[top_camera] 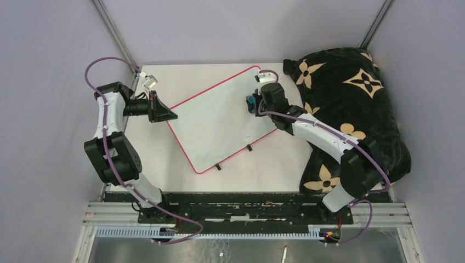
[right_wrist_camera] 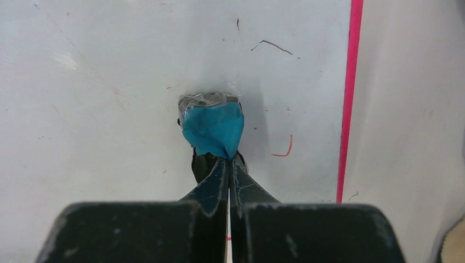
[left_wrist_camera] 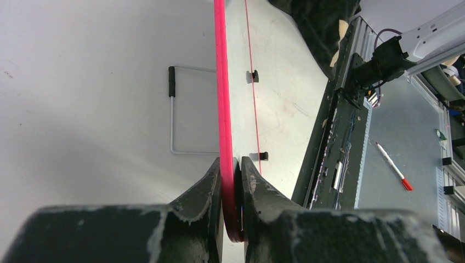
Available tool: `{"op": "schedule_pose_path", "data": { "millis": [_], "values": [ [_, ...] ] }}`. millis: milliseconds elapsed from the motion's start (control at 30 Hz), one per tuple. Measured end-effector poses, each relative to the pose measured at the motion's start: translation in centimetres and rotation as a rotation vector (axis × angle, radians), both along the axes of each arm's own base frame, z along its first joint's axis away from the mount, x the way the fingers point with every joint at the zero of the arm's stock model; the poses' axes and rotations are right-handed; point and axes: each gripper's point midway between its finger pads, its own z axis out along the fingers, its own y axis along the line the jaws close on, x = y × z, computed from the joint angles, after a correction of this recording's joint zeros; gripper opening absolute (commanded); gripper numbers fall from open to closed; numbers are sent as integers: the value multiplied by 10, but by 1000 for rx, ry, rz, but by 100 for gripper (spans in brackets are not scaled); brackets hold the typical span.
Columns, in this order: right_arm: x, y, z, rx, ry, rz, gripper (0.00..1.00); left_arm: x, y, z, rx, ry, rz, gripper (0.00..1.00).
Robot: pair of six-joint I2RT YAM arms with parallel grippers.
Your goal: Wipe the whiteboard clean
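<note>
R gripper (right_wrist_camera: 227, 163) is pinched tight on a small blue eraser w/ grey felt face (right_wrist_camera: 213, 127), felt pressed to the large white red-bordered whiteboard (top_camera: 219, 120). 1 red stroke (right_wrist_camera: 284, 148) sits just beside the eraser. L gripper (left_wrist_camera: 231, 164) is clamped on the board's red edge. Board sits skewed on the white table (top_camera: 159, 164) btwn the 2 arms, w/ a black flower-print blanket (top_camera: 356, 93) to its right.
</note>
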Motion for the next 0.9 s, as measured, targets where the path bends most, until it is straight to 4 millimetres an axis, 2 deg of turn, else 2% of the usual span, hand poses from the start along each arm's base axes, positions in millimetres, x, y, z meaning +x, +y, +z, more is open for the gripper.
{"op": "schedule_pose_path", "data": {
  "millis": [100,200,500,633,767,900],
  "values": [
    [2,0,-3,-18,0,-16,1,0,0,0,0,0,0,3],
    [7,-9,-10,-43,7,-53,1,0,0,0,0,0,0,3],
    [19,-58,-17,-133,14,-220,1,0,0,0,0,0,0,3],
    [18,-72,-21,-169,21,-263,1,0,0,0,0,0,0,3],
    [16,-69,-23,-158,31,-245,1,0,0,0,0,0,0,3],
    [14,-54,-24,-109,39,-191,1,0,0,0,0,0,0,3]
  ]
}}
